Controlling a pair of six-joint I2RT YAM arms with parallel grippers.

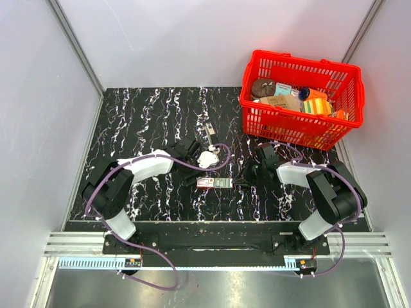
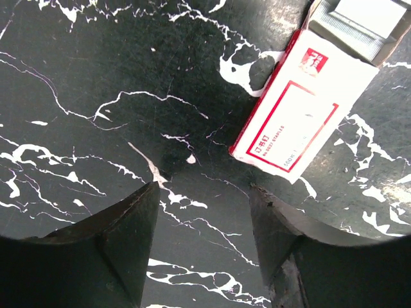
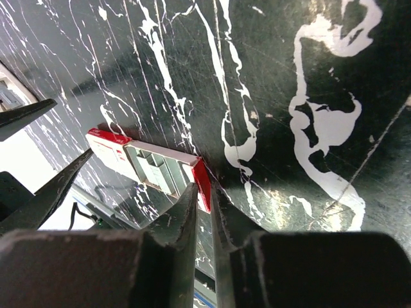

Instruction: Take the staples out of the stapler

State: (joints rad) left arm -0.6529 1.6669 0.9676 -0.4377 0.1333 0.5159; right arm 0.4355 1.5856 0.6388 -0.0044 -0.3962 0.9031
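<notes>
A small red-and-white box (image 1: 205,183) lies near the table's front middle, its inner tray (image 1: 223,183) slid out to the right. The tray (image 3: 154,168) holds grey staple strips. My right gripper (image 1: 239,181) is shut on the tray's red end flap (image 3: 203,181). My left gripper (image 1: 192,172) is open and empty, just left of the box; in the left wrist view the jaws (image 2: 202,192) stand over bare table below the box (image 2: 302,109). The white object (image 1: 207,158) behind the box is part of my left arm's wrist. A small grey strip-like piece (image 1: 210,131), probably the stapler, lies farther back.
A red basket (image 1: 300,125) with several items stands at the back right, close behind my right arm. The table is black marble (image 1: 141,122) with grey walls at left, back and right. A purple cable (image 1: 221,160) loops around the white object.
</notes>
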